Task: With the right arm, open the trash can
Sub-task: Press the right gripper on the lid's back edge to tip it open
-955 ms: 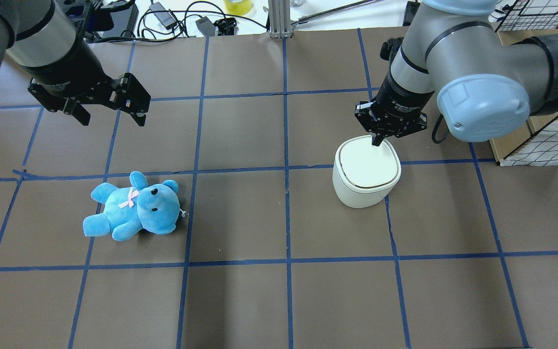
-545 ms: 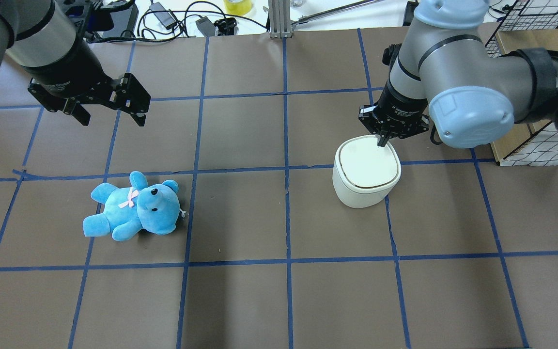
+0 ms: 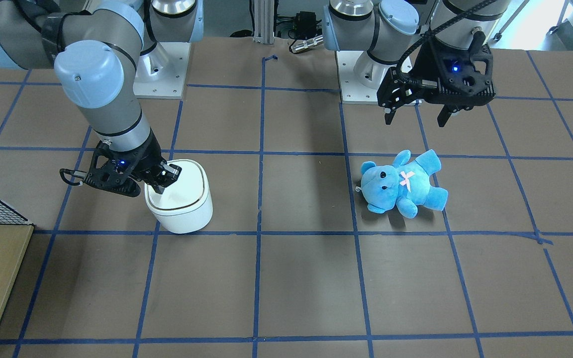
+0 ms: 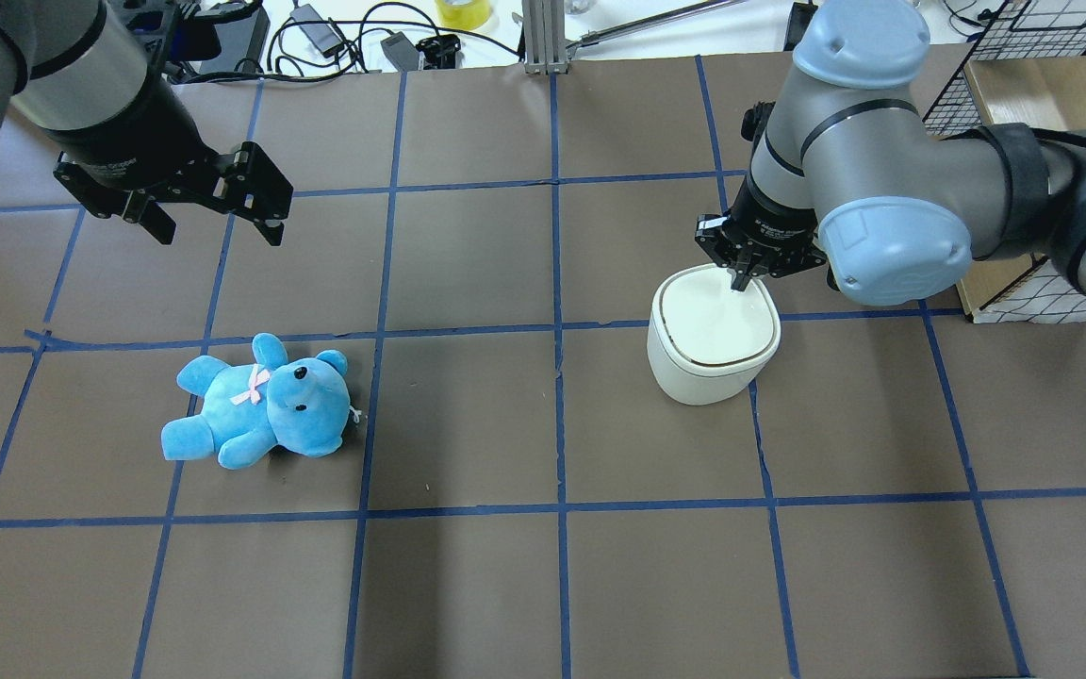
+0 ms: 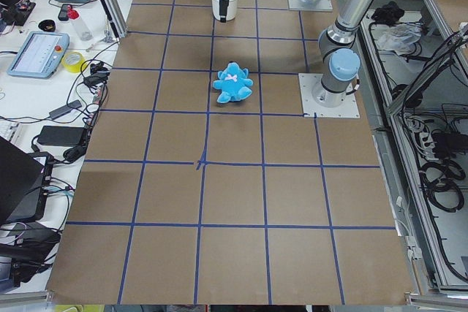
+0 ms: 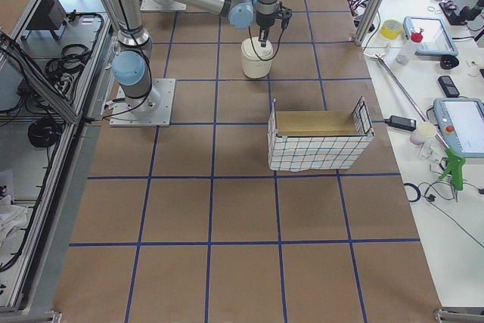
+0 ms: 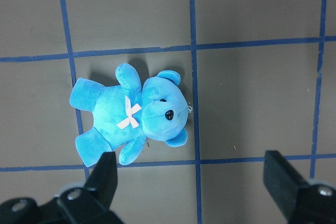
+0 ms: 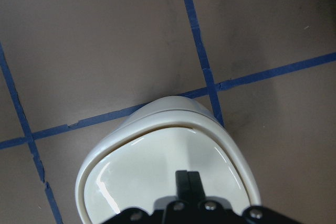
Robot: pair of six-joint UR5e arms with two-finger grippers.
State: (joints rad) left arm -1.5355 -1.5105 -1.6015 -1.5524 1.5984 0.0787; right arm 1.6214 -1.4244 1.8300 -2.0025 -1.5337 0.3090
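Observation:
The white trash can (image 4: 713,339) stands on the right half of the table, its flat lid (image 8: 157,171) down and closed. My right gripper (image 4: 741,281) is shut, its fingertips (image 8: 187,179) pointing down onto the lid near its far edge. It also shows in the front view (image 3: 158,188) over the trash can (image 3: 187,209), and in the right side view (image 6: 261,39). My left gripper (image 4: 220,234) is open and empty, hanging above the table beyond the blue teddy bear (image 4: 260,401). The left wrist view shows its open fingers (image 7: 105,177) below the bear (image 7: 134,116).
A wire-sided box (image 6: 318,141) with a cardboard floor stands right of the trash can, close to my right arm's elbow (image 4: 892,250). Cables and gear (image 4: 336,38) lie beyond the table's far edge. Blue tape lines grid the brown tabletop (image 4: 562,424).
My right arm's elbow has swung left and toward the near side, while the shut fingertips stayed at the lid's far edge. The lid still looks closed. The left arm and the bear have not moved.

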